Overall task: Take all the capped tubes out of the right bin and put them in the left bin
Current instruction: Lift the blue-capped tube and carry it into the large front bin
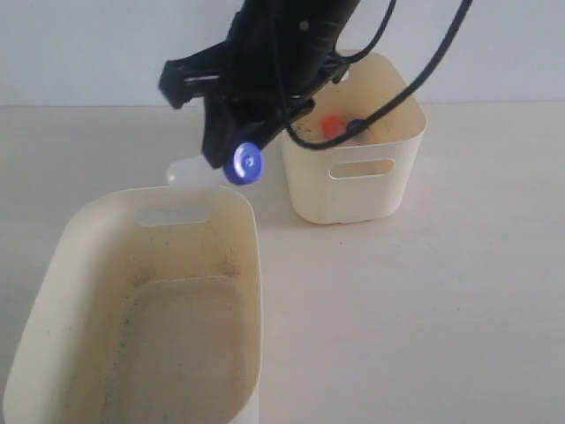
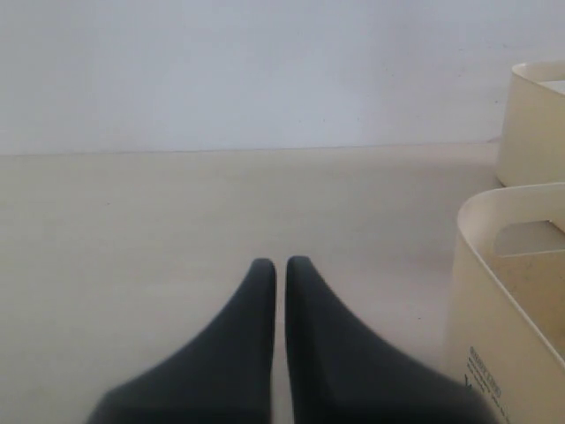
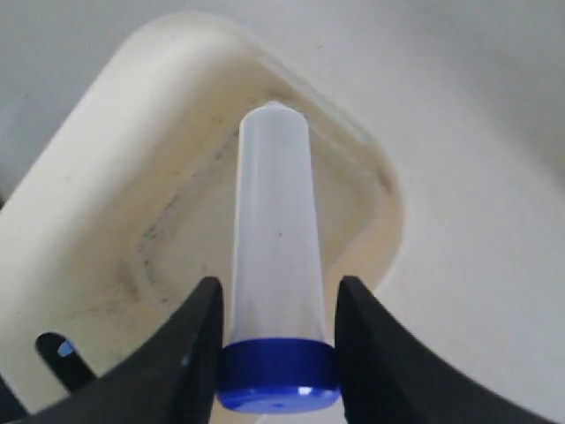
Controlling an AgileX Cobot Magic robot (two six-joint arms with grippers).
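Right gripper (image 3: 278,296) jaws pinch blue-capped tube (image 3: 274,221) over left bin (image 1: 106,265), upper-centre, likely for drop; left gripper (image 2: 281,265) jaws pressed together, empty.

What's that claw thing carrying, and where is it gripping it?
The right gripper holds a blue-capped tube, pinched across its cap. The left gripper is shut and empty.
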